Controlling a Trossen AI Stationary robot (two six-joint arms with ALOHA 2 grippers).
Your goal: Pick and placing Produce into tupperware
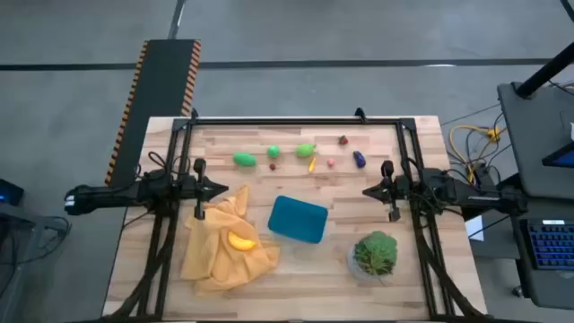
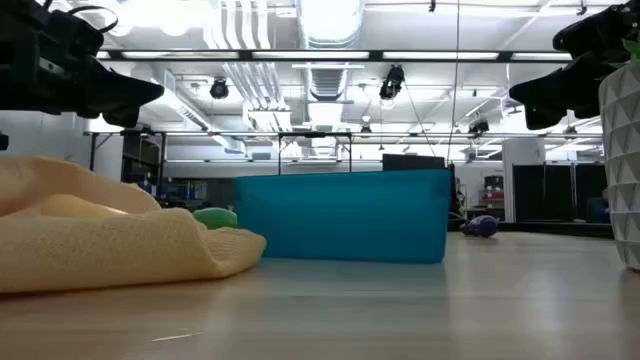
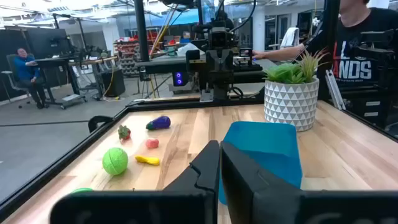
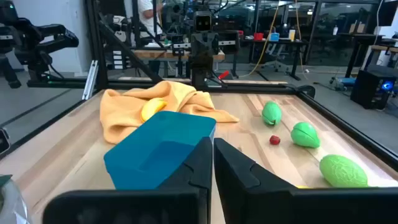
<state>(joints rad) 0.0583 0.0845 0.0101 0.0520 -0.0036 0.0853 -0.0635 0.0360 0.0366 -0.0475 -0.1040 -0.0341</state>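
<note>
The teal tupperware (image 1: 298,219) sits open side up at mid-table, between the two arms. Along the far side lies a row of produce: three green pieces (image 1: 244,160) (image 1: 273,152) (image 1: 306,150), a small red one (image 1: 273,166), a yellow-orange one (image 1: 311,164), a pink one (image 1: 330,162), a strawberry (image 1: 343,140) and a purple one (image 1: 359,160). Another yellow piece (image 1: 239,240) rests on the mustard cloth (image 1: 215,256). My left gripper (image 1: 224,190) hovers shut left of the tupperware. My right gripper (image 1: 366,190) hovers shut to its right. Both stand above the table.
A leafy plant in a pot (image 1: 375,253) stands near the right front of the tupperware. The crumpled cloth covers the table's left near part. A black frame (image 1: 296,121) rims the table. A person (image 3: 354,56) stands beyond the right edge.
</note>
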